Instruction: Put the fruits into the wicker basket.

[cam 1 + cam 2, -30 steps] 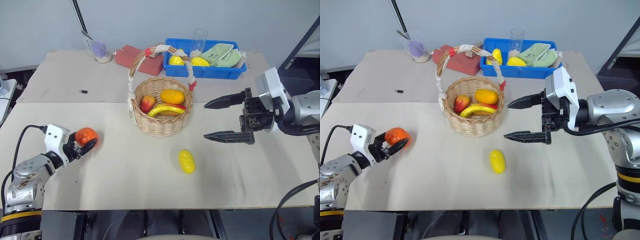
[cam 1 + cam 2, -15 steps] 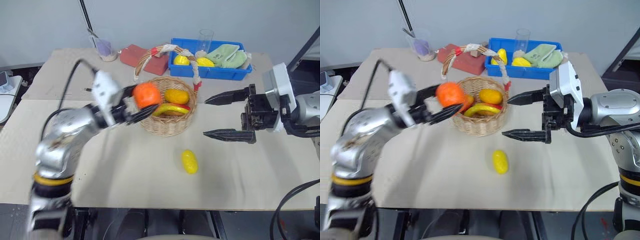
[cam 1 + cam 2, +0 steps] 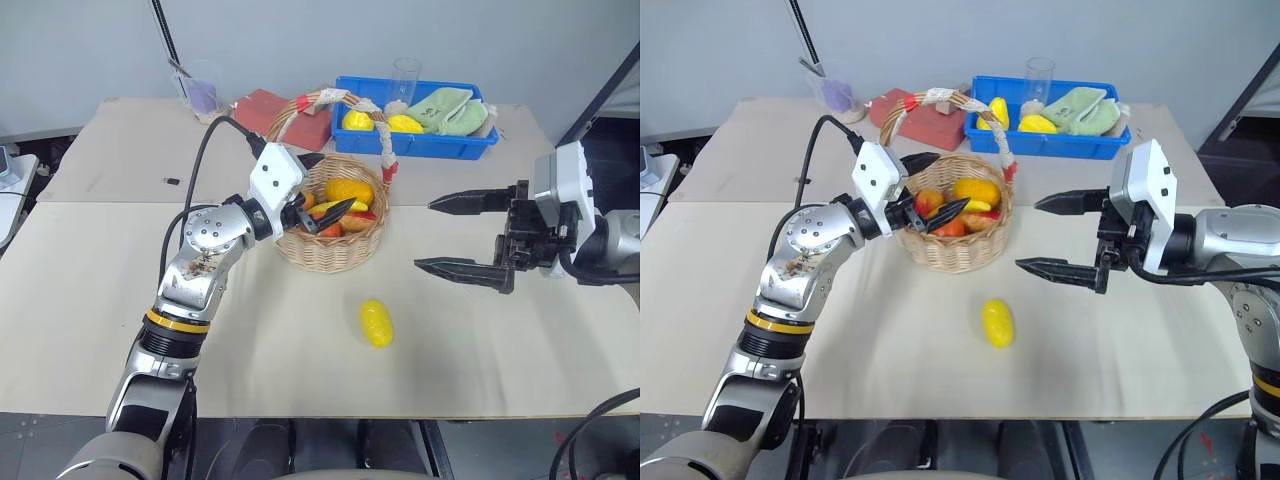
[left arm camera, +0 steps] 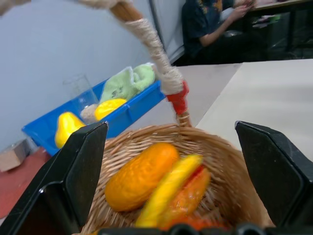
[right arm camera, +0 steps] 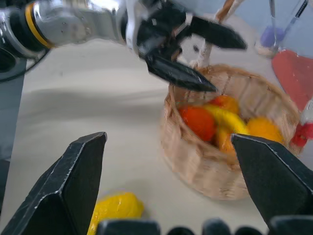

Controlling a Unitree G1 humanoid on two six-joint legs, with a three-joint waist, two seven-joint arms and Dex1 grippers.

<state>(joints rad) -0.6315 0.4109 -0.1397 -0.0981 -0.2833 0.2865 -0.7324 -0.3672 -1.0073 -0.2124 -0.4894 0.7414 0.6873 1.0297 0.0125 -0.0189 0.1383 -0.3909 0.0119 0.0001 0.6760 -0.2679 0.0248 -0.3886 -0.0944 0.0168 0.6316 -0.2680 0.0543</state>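
Clutter along the far edge of a beige table (image 3: 90, 300).
Blue plastic bin (image 3: 420, 146) at far right, holding two yellow fruits (image 3: 352, 121), green cloth (image 3: 445, 108) and a clear glass (image 3: 405, 74). Red block (image 3: 262, 109) just left of it, then a clear cup (image 3: 203, 92) with purple contents farther left. Small dark object (image 3: 170, 181) lying alone, nearer, on the left.

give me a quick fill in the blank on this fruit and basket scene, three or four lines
1. The left gripper hangs over the wicker basket with its fingers ____.
2. The orange now lies inside the ____.
3. The yellow lemon lies on the ____, in front of the basket.
4. The right gripper is open and holds ____.

Missing words: open; basket; table; nothing
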